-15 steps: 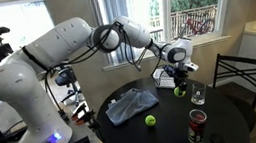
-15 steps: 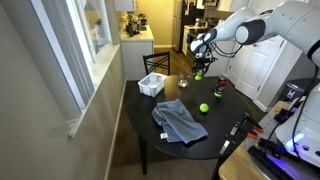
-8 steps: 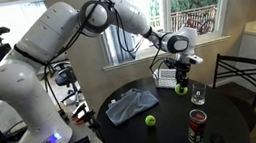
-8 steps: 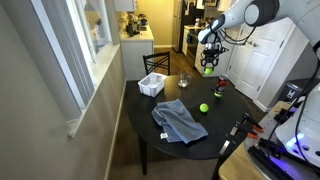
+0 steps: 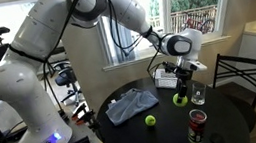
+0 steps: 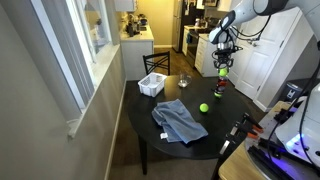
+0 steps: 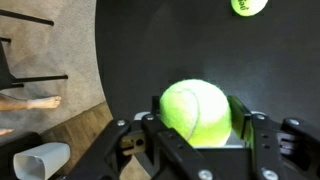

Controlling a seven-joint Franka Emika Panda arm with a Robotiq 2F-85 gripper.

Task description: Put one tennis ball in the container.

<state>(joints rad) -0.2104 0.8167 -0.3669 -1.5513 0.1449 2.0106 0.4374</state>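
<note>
Gripper: the gripper is clenched on the tennis ball. The wrist view shows a finger pressing in at the ball's 9 o'clock and another at its 3 o'clock.

Tennis ball: it is in the grasp and raised off the black round desk. In both exterior views it hangs just under the gripper as a yellow-green dot.

Second ball: it lies loose on the desk, well apart from the held one. The wrist view catches only its edge at 1 o'clock.

Basket: a white basket sits near the desk's window-side rim. It shows in both exterior views.

Cloth: a crumpled blue-grey cloth lies on the desk, at 10 o'clock from the loose ball in an exterior view. The wrist view does not show it.

Glass: a clear glass stands just beside the held ball, at its 3 o'clock.

Can: a dark red can stands near the desk's front edge.

Chair: a black chair stands beside the desk, at 3 o'clock from the gripper.
</note>
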